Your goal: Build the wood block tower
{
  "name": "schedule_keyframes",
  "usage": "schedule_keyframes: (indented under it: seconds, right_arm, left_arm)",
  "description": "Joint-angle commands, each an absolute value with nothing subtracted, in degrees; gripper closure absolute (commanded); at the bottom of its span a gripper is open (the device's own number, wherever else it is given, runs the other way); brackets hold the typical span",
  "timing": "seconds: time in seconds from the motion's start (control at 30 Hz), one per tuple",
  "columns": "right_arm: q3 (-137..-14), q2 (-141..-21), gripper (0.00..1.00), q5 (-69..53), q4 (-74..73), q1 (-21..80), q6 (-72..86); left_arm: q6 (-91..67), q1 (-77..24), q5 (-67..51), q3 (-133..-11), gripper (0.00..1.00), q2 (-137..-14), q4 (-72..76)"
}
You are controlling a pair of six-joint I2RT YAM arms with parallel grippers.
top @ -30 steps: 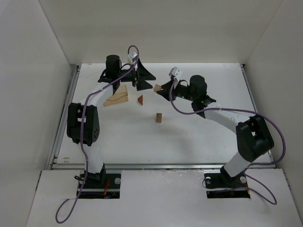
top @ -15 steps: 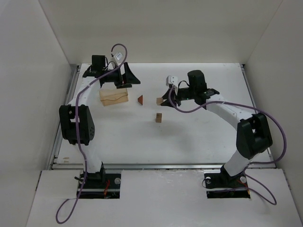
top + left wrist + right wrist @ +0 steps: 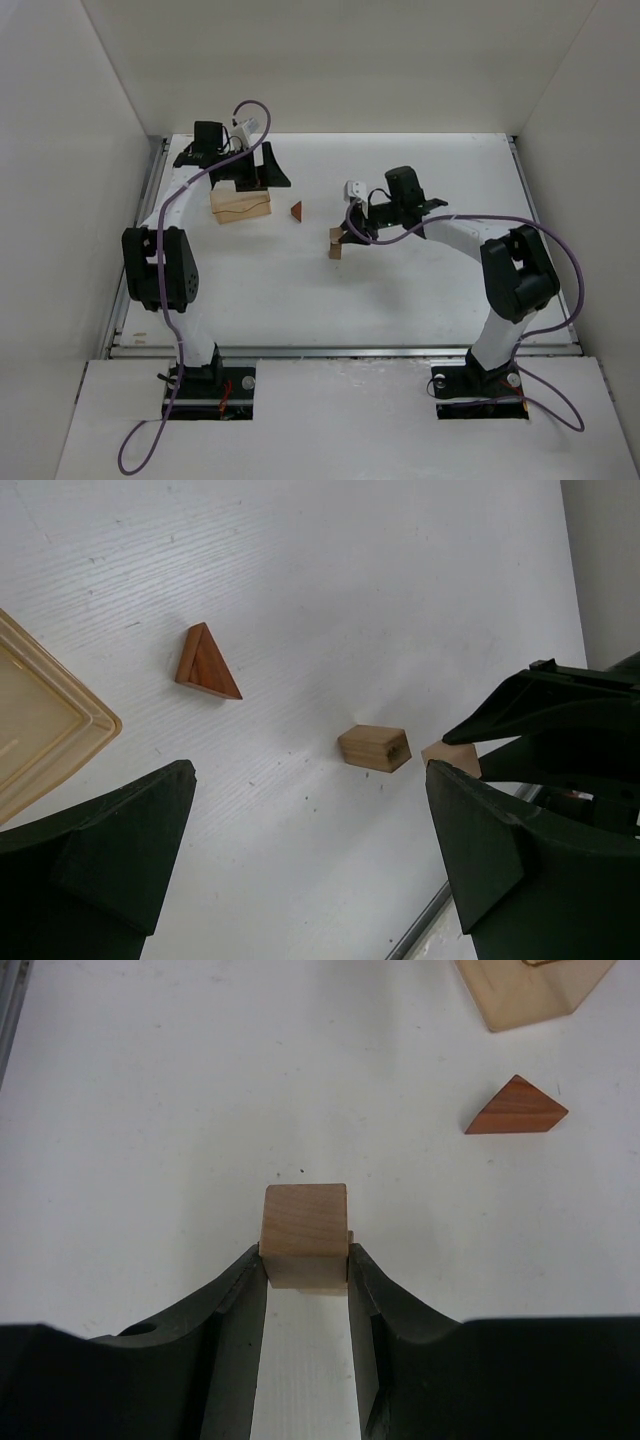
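Right fingers (image 3: 235, 1305) are clenched on a small tan cube (image 3: 304, 1232) with pale, fine grain, held just beside a second tan block (image 3: 373, 748) lying on the white desk (image 3: 420, 300). A reddish-brown triangular piece (image 3: 207, 663) lies well apart from both. Left fingers (image 3: 110, 860) are spread wide, grasping nothing, near a shallow tan tray (image 3: 241, 204); what it holds cannot be told.

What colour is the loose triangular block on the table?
The wooden triangular block is reddish-brown; shows best in the right wrist view.
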State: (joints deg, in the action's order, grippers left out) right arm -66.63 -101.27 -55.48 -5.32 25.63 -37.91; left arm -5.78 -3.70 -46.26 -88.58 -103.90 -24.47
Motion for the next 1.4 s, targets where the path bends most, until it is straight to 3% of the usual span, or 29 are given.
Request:
schedule_keyframes:
  seconds: [0.0,0.27,0.83,1.37]
  right_arm:
    - [-65.5,-101.1,1.0,-56.6,2.4,26.5,-36.1]
    - [-54.1,-94.8,1.0,-50.8,26.5,27.6,-23.6]
    - [-57.7,-98.5,1.0,-52.0,23.2,28.3,-22.9]
    - [-52.0,-98.6,1.0,-50.0,30.0,28.9,-17.5]
  left_arm:
    - [-4.1,-3.7,-44.9,-87.9,0.0,-99.6,-24.5]
    - [-3.6,-3.7,-43.9,-87.9,0.0,-99.6,-24.5]
    - [-3.6,-3.7,-43.9,-87.4,0.0,-99.6,-24.5]
    - [-3.6,-3.7,-44.4,-86.7,0.0,-99.6,-24.5]
